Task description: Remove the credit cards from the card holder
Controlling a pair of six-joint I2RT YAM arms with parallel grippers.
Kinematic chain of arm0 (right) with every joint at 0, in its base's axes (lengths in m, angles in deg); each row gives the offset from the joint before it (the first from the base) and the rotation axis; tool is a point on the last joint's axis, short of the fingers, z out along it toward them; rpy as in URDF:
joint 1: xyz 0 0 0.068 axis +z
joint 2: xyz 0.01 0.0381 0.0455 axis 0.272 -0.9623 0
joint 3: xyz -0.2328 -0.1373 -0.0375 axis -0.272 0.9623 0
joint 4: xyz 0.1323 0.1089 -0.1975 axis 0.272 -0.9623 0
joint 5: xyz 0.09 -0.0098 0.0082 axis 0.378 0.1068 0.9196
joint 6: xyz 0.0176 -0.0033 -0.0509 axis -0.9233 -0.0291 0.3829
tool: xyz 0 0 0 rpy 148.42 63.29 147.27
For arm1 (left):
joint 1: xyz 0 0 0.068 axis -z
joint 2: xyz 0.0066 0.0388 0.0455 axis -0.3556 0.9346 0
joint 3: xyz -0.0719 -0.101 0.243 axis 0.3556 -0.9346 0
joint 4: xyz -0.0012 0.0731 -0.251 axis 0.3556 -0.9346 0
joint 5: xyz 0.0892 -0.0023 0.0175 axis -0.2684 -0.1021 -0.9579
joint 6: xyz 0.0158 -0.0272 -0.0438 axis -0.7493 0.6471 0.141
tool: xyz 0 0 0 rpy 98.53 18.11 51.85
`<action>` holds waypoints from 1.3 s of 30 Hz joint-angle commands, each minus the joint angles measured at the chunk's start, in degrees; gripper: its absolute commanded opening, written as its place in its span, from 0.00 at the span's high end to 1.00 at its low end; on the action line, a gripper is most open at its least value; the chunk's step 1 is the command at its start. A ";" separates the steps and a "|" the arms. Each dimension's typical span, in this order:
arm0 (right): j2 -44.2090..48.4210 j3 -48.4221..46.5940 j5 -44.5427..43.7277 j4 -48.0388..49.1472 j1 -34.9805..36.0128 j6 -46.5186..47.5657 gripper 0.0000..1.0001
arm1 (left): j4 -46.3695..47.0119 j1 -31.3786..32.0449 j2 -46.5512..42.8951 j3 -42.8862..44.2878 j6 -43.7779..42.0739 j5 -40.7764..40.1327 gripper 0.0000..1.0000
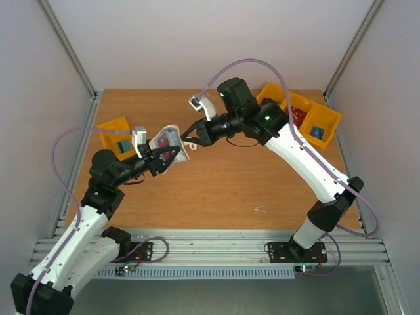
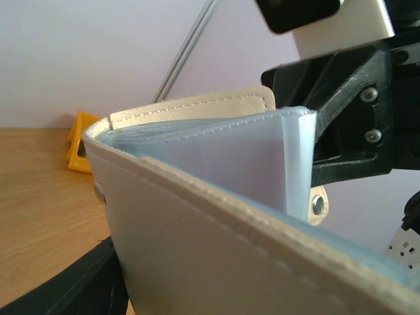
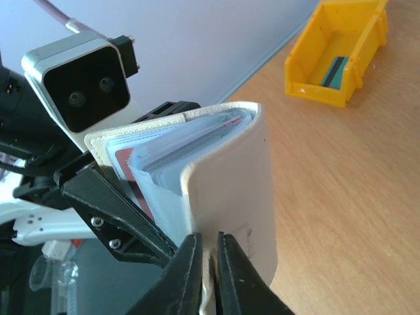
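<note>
We are watching the right gripper (image 3: 209, 248) pinching tight on one edge of the holder (image 3: 230, 177). Its two black fingers are pressing together with only the thin beige flap between them.

Opposite it, the left gripper (image 1: 162, 157) is grasping the holder from the other side. In the right wrist view one of its fingers (image 3: 115, 216) is lying right against the pocket side. In the left wrist view the stitched cover is filling most of the frame, close up against that gripper.

The holder is hanging in the air between the two arms, over the left-centre of the table (image 1: 249, 184), and is touching nothing but the grippers. It is standing partly open, its cover is bending round like a book's spine, and pale blue-grey pockets are fanning out inside.

A red card (image 3: 128, 161) is sitting in one pocket and showing through the clear sleeve. We are not managing to tell any other card apart among the sleeves.

Beyond the left arm, a yellow bin (image 1: 110, 126) is resting near the table's left edge with a teal item (image 1: 123, 146) inside. At the far right corner, behind the right arm, more yellow bins (image 1: 331, 115) are holding a blue item (image 1: 318, 131) and a red item (image 1: 298, 117).
</note>
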 commanded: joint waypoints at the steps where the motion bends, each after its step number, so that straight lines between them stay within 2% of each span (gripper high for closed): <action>1: 0.82 1.42 3.73 0.82 -0.25 3.10 0.87 | -6.53 0.27 -1.46 2.70 -7.45 -0.40 1.00; 4: 0.58 2.27 0.78 3.17 2.48 3.25 0.60 | -9.99 0.39 -1.66 3.46 -12.52 -1.00 1.00; 6: -0.05 2.24 -0.13 5.01 3.96 3.07 0.48 | -11.04 0.42 -1.47 3.74 -13.84 -1.73 1.00; 7: -0.31 2.21 -1.55 6.07 4.62 2.69 0.45 | -11.34 0.48 -1.39 3.88 -14.07 -2.04 1.00; 12: -1.92 1.95 -8.95 8.49 6.80 -0.53 0.38 | -11.39 0.58 -1.19 4.04 -14.55 -2.54 1.00; 18: -5.00 -1.34 -21.06 2.36 7.89 -1.70 0.38 | -10.82 0.67 -1.09 4.07 -14.93 -3.04 1.00; 23: -7.28 -3.88 -24.61 -0.11 8.21 -2.37 0.38 | -10.66 0.74 -1.32 3.73 -15.37 -2.94 1.00; 24: -7.88 -4.63 -24.34 -0.72 8.36 -2.26 0.39 | -10.58 0.70 -1.30 3.61 -15.37 -3.11 1.00; 25: -8.41 -5.31 -23.53 -0.95 8.47 -1.93 0.46 | -10.48 0.68 -1.28 3.55 -15.37 -3.26 1.00; 28: -8.56 -5.33 -20.55 -0.54 8.54 -1.40 0.79 | -10.22 0.67 -1.43 3.41 -15.29 -3.28 1.00; 30: -7.79 -4.67 -18.89 -0.29 8.38 -0.84 0.96 | -9.72 0.72 -1.55 3.17 -15.20 -2.84 0.99; 31: -7.26 -4.32 -18.18 -0.28 8.23 -0.53 0.98 | -9.19 0.72 -1.73 2.96 -15.19 -2.33 0.91; 34: -4.88 -2.61 -15.19 -0.39 6.31 0.03 0.99 | -7.97 0.60 -3.23 2.13 -14.45 -1.42 0.52; 35: -3.81 -1.91 -14.24 -0.37 5.43 0.08 0.99 | -8.01 0.52 -3.84 1.98 -13.72 -1.67 0.44; 37: -1.87 -0.63 -11.02 -0.25 3.69 0.37 0.99 | -9.51 0.26 -5.23 1.91 -12.61 -3.07 0.37; 39: -0.34 -0.19 -8.32 -0.45 2.85 1.39 0.99 | -11.35 -0.03 -6.17 1.69 -12.69 -4.71 0.37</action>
